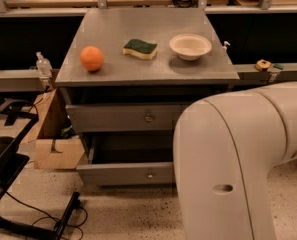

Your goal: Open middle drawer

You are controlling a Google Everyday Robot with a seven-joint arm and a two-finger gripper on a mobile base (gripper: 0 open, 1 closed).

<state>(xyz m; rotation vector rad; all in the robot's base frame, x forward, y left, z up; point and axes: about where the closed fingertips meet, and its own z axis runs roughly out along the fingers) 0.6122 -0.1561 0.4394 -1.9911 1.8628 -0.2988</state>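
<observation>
A grey cabinet (148,64) shows two stacked drawer fronts. The upper front (118,118) and the lower front (118,174) each show a small round knob and stand forward. Between them is the dark inside of the pulled-out middle drawer (133,146). My gripper is out of view. Only my arm's big white link (228,174) shows at the lower right, covering the right ends of the drawers.
On the cabinet top lie an orange (92,58), a green and yellow sponge (140,48) and a white bowl (190,46). A cardboard box (55,144) stands left of the cabinet. A black frame (8,149) and cables (33,209) lie on the floor at the lower left.
</observation>
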